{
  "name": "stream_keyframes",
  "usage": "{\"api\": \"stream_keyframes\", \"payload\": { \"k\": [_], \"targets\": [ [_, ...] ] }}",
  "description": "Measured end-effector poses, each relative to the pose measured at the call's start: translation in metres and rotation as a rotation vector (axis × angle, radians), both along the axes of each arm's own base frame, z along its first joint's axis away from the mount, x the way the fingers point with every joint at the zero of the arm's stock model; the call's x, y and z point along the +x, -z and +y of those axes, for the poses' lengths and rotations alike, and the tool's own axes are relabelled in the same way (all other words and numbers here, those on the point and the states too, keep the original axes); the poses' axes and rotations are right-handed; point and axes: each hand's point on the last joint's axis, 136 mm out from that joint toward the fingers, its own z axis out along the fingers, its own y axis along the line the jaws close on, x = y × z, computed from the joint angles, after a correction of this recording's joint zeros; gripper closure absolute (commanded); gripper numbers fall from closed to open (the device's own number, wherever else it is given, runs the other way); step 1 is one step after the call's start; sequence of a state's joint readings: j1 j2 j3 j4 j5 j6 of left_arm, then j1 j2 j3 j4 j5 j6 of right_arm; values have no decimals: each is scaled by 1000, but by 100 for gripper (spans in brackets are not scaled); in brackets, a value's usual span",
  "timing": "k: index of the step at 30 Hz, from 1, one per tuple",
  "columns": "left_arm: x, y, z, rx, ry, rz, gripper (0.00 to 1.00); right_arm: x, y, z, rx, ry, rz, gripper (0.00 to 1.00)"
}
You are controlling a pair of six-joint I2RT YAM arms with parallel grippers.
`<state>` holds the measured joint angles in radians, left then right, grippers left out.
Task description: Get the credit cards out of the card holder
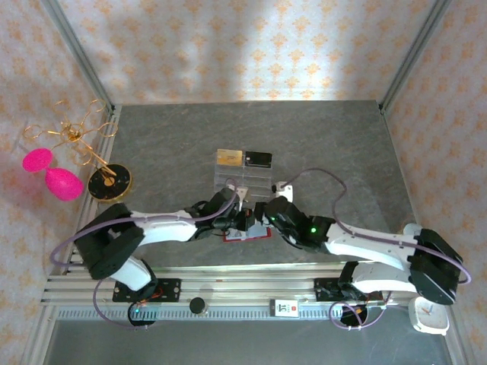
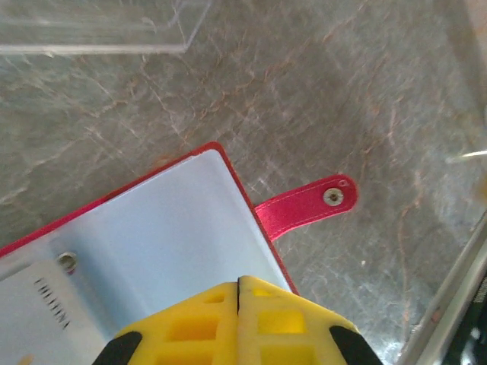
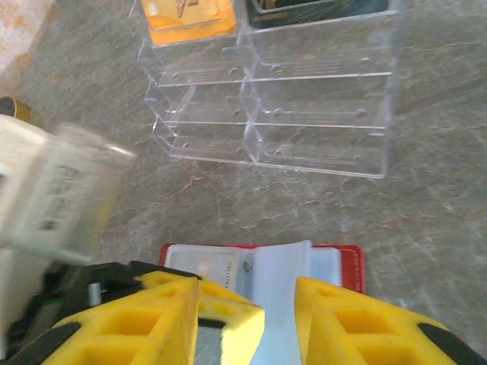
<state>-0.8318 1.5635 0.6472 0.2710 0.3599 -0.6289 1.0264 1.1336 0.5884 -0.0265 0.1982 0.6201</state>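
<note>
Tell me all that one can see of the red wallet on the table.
The red wallet lies open and flat on the grey table, near the clear stand. Inside are pale grey-blue clear sleeves; one stands up between the open pads of the right end effector. A red tab with a metal snap sticks out sideways. The shut left end effector sits over a sleeve.

Pale floral wallpaper walls (image 1: pixel 228 46); grey marbled tabletop (image 1: pixel 175 137); aluminium corner posts (image 1: pixel 76 53); soft light on back wall.
</note>
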Motion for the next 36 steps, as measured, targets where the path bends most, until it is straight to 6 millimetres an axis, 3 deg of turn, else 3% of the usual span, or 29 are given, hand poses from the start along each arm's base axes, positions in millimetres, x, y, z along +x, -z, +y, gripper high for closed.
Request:
{"api": "stream_keyframes", "payload": {
  "k": [5, 9, 11, 14, 16, 19, 24, 30, 36],
  "targets": [
    [-2, 36, -11, 72, 53, 71, 100, -4, -9, -18, 51, 46, -30, 65],
    [1, 33, -15, 63, 63, 65, 95, -4, -10, -20, 63, 57, -31, 67],
    [-2, 28, -9, 65, 52, 53, 90, -4, -9, -19, 61, 54, -27, 67],
    [-6, 5, 5, 40, 20, 7, 88, -5, -2, -14, 52, 32, -9, 70],
    [-5, -17, 14, -6, -14, -36, 87, -7, 6, -6, 43, -1, 16, 72],
    [-5, -31, 36, -53, -74, -69, 85, -10, 16, 12, 37, -61, 63, 73],
    [-9, -2, 74, -17, -160, -15, 86, -10, 36, 43, 47, -156, 154, 75],
    [-11, 13, 79, 18, -163, 13, 91, -15, 70, 54, 49, -210, 276, 77],
    [-12, 25, 85, 46, -174, 38, 94, -14, 88, 56, 60, -215, 340, 78]
  ]
}}
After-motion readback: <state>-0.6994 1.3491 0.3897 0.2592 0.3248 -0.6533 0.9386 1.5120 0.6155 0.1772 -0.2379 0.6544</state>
